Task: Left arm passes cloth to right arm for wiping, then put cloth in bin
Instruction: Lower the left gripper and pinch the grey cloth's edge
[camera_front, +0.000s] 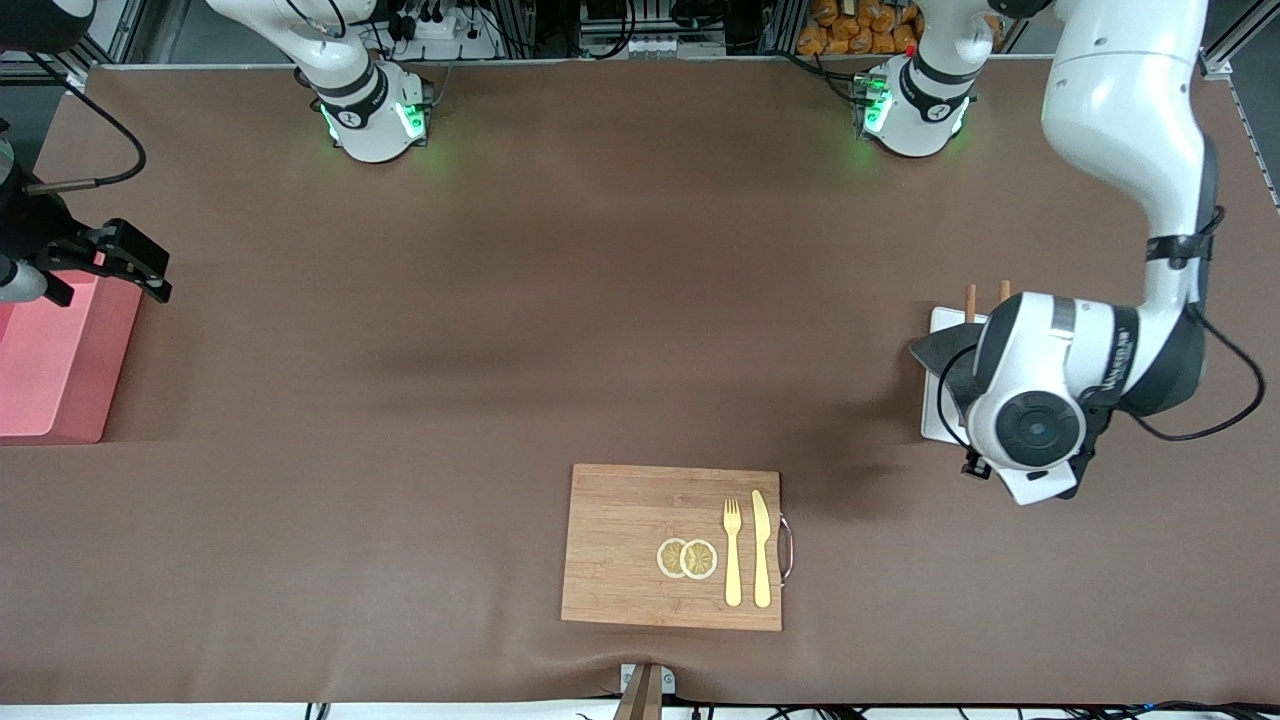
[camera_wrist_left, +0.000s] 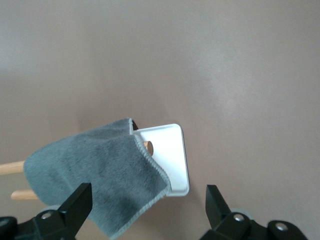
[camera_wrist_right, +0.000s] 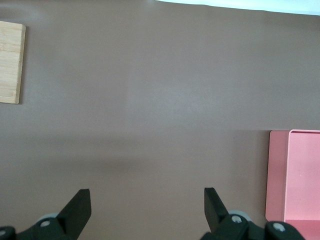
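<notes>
Left gripper, jaws wide, hovers over the grey cloth (draped across a white tray), ready to grasp; right gripper waits open beside the pink bin.

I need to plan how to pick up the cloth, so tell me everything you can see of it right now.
The cloth is a soft, fuzzy dark grey rag with a stitched hem, folded to a rounded triangle. It lies draped over the white tray at the left arm's end of the table, covering much of it, with one corner hanging past the tray's edge. It also covers part of two wooden sticks. Nothing grips it: the left hand hangs open above it.
</notes>
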